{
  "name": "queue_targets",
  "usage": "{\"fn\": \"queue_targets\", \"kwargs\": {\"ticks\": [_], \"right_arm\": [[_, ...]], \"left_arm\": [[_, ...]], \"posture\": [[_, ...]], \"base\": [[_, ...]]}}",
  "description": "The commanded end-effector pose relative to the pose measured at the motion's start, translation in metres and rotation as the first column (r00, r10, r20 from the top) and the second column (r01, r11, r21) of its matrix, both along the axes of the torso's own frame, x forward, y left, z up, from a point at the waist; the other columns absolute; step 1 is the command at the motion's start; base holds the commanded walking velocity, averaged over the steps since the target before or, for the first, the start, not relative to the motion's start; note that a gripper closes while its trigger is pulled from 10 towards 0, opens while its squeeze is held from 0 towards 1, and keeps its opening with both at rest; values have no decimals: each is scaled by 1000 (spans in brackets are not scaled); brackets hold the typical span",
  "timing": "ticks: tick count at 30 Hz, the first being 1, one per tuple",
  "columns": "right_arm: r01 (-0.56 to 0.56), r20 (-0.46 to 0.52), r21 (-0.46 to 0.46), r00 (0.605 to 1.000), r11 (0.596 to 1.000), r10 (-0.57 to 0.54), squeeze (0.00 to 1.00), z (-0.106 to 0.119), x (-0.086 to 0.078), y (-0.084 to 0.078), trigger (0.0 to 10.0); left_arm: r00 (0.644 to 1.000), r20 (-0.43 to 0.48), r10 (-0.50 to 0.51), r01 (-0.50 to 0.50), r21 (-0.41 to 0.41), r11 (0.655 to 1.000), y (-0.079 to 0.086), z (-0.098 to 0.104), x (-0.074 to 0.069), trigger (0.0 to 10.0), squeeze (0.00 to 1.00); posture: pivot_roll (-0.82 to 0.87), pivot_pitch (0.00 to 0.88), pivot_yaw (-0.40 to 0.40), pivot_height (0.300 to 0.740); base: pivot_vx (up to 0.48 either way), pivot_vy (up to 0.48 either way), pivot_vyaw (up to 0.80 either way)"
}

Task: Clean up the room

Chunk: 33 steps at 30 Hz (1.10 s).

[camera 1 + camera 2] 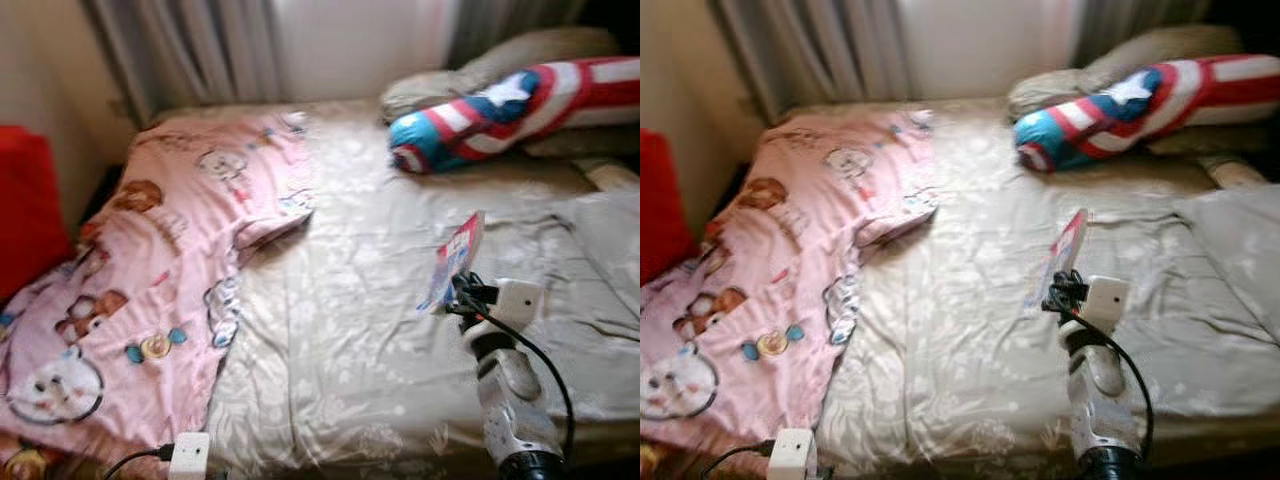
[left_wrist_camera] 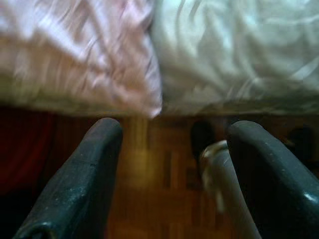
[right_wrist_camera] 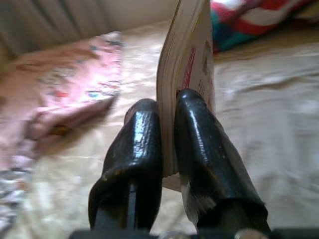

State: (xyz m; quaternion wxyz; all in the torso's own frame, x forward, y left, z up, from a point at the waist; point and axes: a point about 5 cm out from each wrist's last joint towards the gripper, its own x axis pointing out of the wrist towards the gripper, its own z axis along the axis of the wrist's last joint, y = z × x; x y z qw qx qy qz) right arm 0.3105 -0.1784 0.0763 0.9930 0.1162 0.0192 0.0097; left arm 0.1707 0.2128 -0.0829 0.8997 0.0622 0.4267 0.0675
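Right wrist view: right gripper [image 3: 167, 124] clamped on the lower edge of a thin book [image 3: 187, 55], one black finger each side of it, book standing upright and edge-on above the fingers. From where I stand the arm reaches out over the pale bed sheet [image 1: 350, 330], book lifted off the bed, not touching it. Beyond the gripper, far side, lies the red-white-blue shield cushion [image 1: 510, 105] against the pillows [image 1: 530, 55]; off to the gripper's left, well apart, the pink cartoon blanket [image 1: 150, 280] lies rumpled over that side of the bed. Left gripper [image 2: 169, 164] hangs low by the bed edge, fingers spread, nothing between them, wood floor beyond. Step, as I judge it: book picked up, carry phase of tidying. Next move calls for keeping the pinch firm on that thin edge, book could swing or slip, and turning toward wherever books belong; no shelf or table in sight, so it needs finding first.
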Motion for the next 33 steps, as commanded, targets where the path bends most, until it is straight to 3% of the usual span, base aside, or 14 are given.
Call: {"fn": "queue_targets", "kwargs": {"ticks": [1, 33], "right_arm": [[30, 55, -14, 998, 999, -29, 0, 11, 2, -10, 10000], [45, 45, -12, 998, 999, -44, 0, 10, 1, -11, 10000]], "left_arm": [[999, -22, -30, 30, -3, 1000, -6, -3, -3, 10000, 0], [998, -39, -49, 50, 1, 999, -6, -5, -8, 10000, 0]], "posture": [[-143, 120, 36, 740], [-143, 116, 34, 740]], "base": [[0, -398, 0], [0, -364, 0]]}}
